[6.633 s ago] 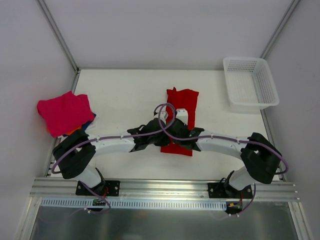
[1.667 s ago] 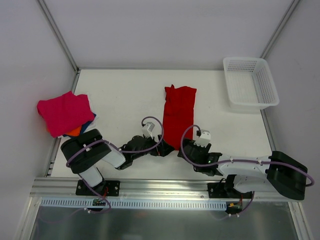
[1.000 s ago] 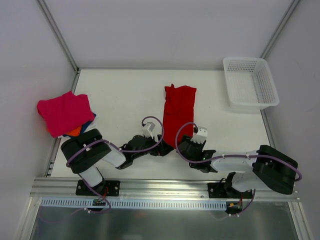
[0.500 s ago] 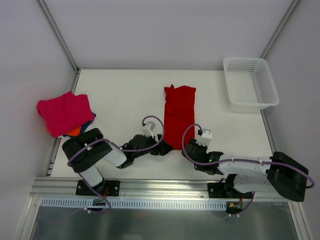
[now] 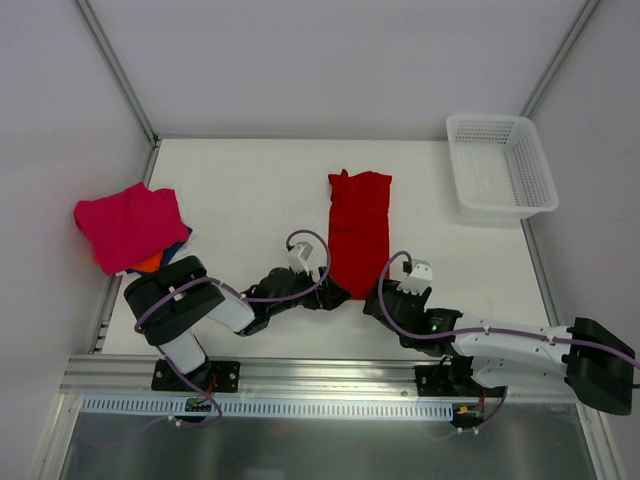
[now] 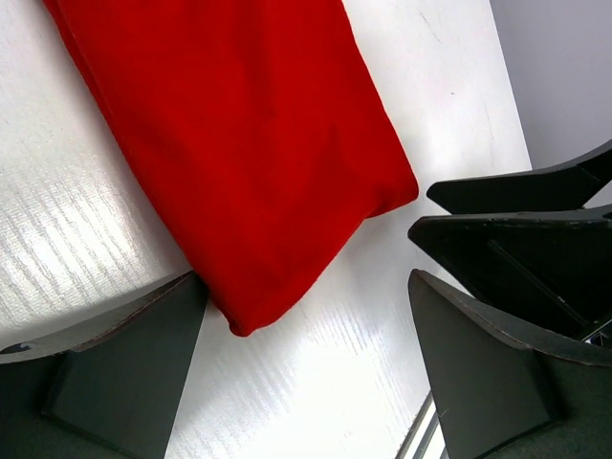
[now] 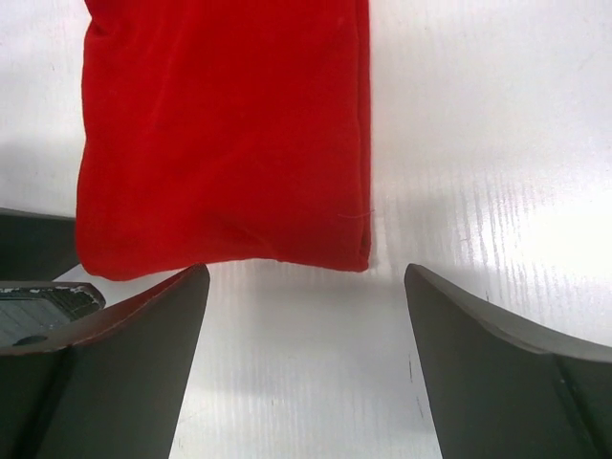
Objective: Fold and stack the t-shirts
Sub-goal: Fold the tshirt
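Observation:
A bright red t-shirt (image 5: 358, 232) lies folded into a long narrow strip at the middle of the table. Its near end (image 6: 239, 143) fills the left wrist view and also shows in the right wrist view (image 7: 225, 134). My left gripper (image 5: 335, 293) sits low at the strip's near left corner, open (image 6: 304, 287), the corner lying beside one finger but not pinched. My right gripper (image 5: 375, 298) is at the near right corner, open (image 7: 306, 277), just short of the hem. A magenta-pink t-shirt (image 5: 128, 225) tops a stack at the far left, with orange (image 5: 150, 262) and dark blue (image 5: 180, 243) edges peeking out.
A white mesh basket (image 5: 500, 165) stands at the back right corner. Metal frame posts rise along the left and right table edges. The two grippers are close together; the right gripper's black fingers (image 6: 516, 220) show in the left wrist view.
Both grippers have opened wider. The right gripper has drawn back a little from the red shirt's near hem and its arm has swung out low to the right. The shirt lies unchanged.

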Robot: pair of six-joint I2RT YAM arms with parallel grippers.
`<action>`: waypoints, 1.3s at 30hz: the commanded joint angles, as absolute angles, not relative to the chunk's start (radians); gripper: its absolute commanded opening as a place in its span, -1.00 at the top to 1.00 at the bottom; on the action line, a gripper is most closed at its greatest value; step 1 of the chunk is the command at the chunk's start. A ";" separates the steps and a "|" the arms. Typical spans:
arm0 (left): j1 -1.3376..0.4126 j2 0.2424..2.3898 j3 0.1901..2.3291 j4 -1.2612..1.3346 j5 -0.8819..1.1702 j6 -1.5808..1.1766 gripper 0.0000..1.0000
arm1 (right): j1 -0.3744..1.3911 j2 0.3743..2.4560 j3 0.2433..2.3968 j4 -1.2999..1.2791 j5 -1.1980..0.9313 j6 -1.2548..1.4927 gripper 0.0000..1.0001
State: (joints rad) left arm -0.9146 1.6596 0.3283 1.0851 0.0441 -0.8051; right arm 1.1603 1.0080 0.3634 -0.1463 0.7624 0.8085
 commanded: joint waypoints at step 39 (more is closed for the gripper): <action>-0.908 1.726 0.239 0.959 0.028 -0.813 -0.81 | 1.048 1.359 0.425 0.098 0.723 0.795 -0.77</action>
State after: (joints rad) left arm -0.9146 1.7134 0.2951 1.2102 0.0471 -0.8379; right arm 1.0420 1.3312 0.4313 0.0338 0.8272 0.7647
